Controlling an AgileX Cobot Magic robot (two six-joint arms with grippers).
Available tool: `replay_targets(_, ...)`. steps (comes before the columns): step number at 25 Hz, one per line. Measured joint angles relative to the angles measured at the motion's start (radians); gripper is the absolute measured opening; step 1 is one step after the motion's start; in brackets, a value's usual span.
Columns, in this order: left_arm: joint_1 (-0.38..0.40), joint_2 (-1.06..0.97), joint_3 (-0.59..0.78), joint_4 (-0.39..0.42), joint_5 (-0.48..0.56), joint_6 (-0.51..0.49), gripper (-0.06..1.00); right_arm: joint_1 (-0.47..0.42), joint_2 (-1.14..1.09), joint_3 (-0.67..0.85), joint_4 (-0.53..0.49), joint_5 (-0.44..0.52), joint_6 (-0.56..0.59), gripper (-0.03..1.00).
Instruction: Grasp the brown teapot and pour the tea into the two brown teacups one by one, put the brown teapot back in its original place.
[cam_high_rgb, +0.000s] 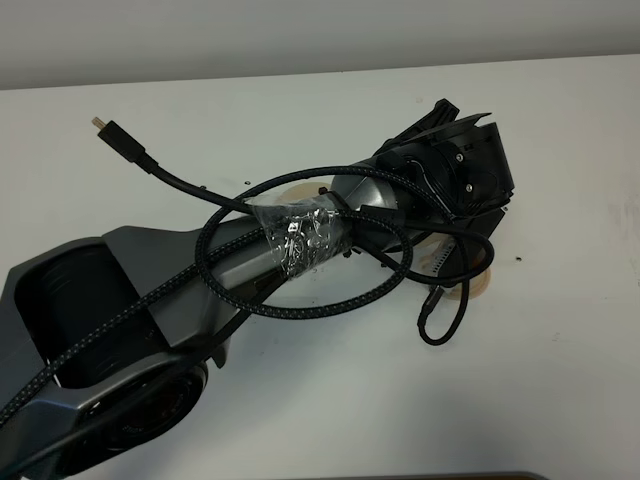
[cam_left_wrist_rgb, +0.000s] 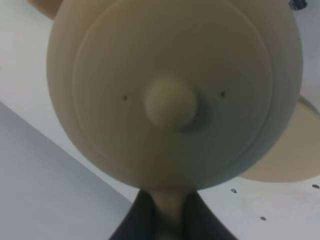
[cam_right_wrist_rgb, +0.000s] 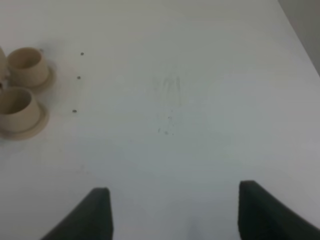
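Because the left wrist camera looks straight down its own grip, the nearest thing in that view is the left gripper (cam_left_wrist_rgb: 170, 222). Its dark fingers (cam_left_wrist_rgb: 132, 227) are clamped on the tan handle (cam_left_wrist_rgb: 169, 202) of the teapot (cam_left_wrist_rgb: 172, 95). Just past them the pot fills most of the view, its knobbed lid (cam_left_wrist_rgb: 125, 60) facing the camera. Beyond and below the pot, a wide tan saucer (cam_left_wrist_rgb: 295, 155) shows from under one side of it. Whether the pot rests on the saucer or hangs above it cannot be told. Farther off, a second tan rim (cam_left_wrist_rgb: 42, 7) is cut by the picture's edge.

In the right wrist view, the right gripper (cam_right_wrist_rgb: 175, 215) has its two fingers (cam_right_wrist_rgb: 100, 215) spread wide with nothing between them. They are over the bare white table (cam_right_wrist_rgb: 175, 75). Well away across the table stand the two cups (cam_right_wrist_rgb: 17, 107), the farther cup (cam_right_wrist_rgb: 25, 60) just beside the nearer. Each sits on its own small cup saucer (cam_right_wrist_rgb: 40, 122).

From the high camera, the left arm (cam_high_rgb: 150, 300) starts near at the lower left. It reaches far across the table, draped in black cables (cam_high_rgb: 300, 300). Its head hides the teapot.
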Motion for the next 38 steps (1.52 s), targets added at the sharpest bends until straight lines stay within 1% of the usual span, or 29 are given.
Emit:
replay_targets(5, 0.000, 0.000, 0.000, 0.018, -0.003, 0.000, 0.14, 0.000, 0.000, 0.000, 0.000, 0.000, 0.000, 0.52)
replay_targets(9, 0.000, 0.000, 0.000, 0.038, -0.026, 0.014, 0.14, 0.000, 0.000, 0.000, 0.000, 0.000, 0.000, 0.52)
replay_targets(13, -0.002, 0.000, 0.000, 0.040, -0.053, 0.037, 0.14, 0.000, 0.000, 0.000, 0.000, 0.000, 0.000, 0.52)
replay_targets(22, -0.010, 0.003, 0.000, 0.048, -0.055, 0.048, 0.14, 0.000, 0.000, 0.000, 0.000, 0.000, 0.000, 0.52)
replay_targets(26, -0.012, 0.004, 0.000, 0.055, -0.052, 0.080, 0.14, 0.000, 0.000, 0.000, 0.000, 0.000, 0.000, 0.52)
replay_targets(32, -0.020, 0.004, 0.000, 0.067, -0.048, 0.099, 0.14, 0.000, 0.000, 0.000, 0.000, 0.000, 0.000, 0.52)
replay_targets(38, -0.020, 0.004, 0.000, 0.071, -0.048, 0.157, 0.14, 0.000, 0.000, 0.000, 0.000, 0.000, 0.000, 0.52)
